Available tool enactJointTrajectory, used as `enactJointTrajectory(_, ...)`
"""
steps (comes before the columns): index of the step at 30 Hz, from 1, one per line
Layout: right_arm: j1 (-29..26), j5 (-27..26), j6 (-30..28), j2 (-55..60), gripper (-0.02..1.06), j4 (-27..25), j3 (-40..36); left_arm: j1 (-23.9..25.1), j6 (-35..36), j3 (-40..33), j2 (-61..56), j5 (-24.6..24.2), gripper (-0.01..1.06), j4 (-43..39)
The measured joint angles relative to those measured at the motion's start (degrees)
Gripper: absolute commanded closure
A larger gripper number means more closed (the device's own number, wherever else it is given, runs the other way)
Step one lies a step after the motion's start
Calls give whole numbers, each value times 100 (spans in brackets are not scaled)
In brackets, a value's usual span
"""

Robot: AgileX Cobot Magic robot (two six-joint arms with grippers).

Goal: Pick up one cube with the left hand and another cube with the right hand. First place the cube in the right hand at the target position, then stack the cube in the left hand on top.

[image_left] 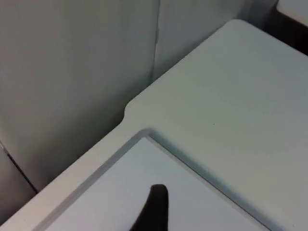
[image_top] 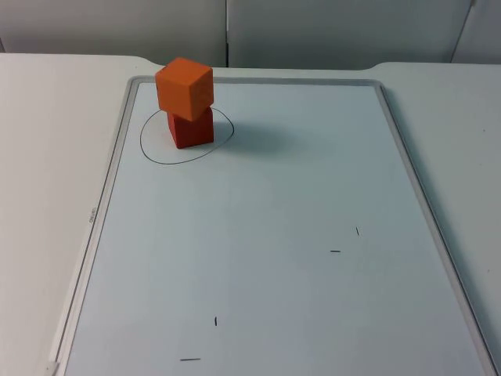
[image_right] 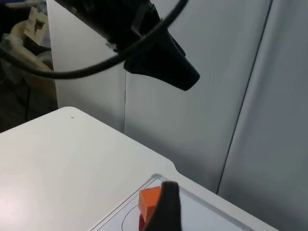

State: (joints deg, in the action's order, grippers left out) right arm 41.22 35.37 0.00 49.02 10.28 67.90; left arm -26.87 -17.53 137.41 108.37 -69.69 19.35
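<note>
Top view: orange cube (image_top: 184,87) stacked askew on red cube (image_top: 190,129) inside drawn circle (image_top: 149,143), whiteboard's (image_top: 313,313) far-left corner. Right wrist view adds left arm (image_right: 144,43). Jaw states: cannot tell.

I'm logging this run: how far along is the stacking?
It looks finished. The red cube sits inside the drawn circle on the whiteboard, and the orange cube rests on top, turned slightly. Nothing is held in hand and nothing looks left; both arms are drawn back.
</note>
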Motion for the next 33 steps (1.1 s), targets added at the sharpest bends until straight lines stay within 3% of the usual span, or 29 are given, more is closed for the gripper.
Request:
enactJointTrajectory(6,0,74,-187,-286,31,-101,0,-100,-10,-131,-633,-13,25,-355)
enactJointTrajectory(11,0,411,-638,-811,31,-651,-29,-100,-10,-942,-1635,-2,25,-772)
enactJointTrajectory(14,0,488,-862,-1233,31,-910,-475,-100,-143,-2221,-2681,-2,25,-891)
enactJointTrajectory(15,0,488,-862,-1233,31,-910,-475,-100,-143,-2221,-2681,-2,25,-891)
enactJointTrajectory(16,0,500,-889,-1333,31,-951,-681,-100,-158,-2704,-3016,55,25,-920)
enactJointTrajectory(19,0,582,-903,-1537,31,-1028,-1251,-100,-181,-4411,-4164,754,25,-957)
enactJointTrajectory(20,0,582,-903,-1537,31,-1028,-1251,-100,-181,-4411,-4164,754,25,-957)
enactJointTrajectory(23,0,622,-903,-1816,31,-1225,-1758,-100,-184,-5850,-5195,1362,25,-969)
enactJointTrajectory(24,0,622,-903,-1816,31,-1225,-1758,-100,-184,-5850,-5195,1362,25,-969)
enactJointTrajectory(27,0,652,-903,-2124,31,-1349,-2122,-100,-184,-7395,-6372,1769,25,-1042)
enactJointTrajectory(29,0,676,-903,-2221,31,-1365,-2224,-100,-184,-7603,-6539,1799,25,-1068)
enactJointTrajectory(32,0,786,-874,-2620,31,-1479,-2610,-100,93,-8771,-7607,1906,25,-1144)
enactJointTrajectory(33,0,786,-874,-2620,31,-1479,-2610,-100,93,-8771,-7607,1906,25,-1144)
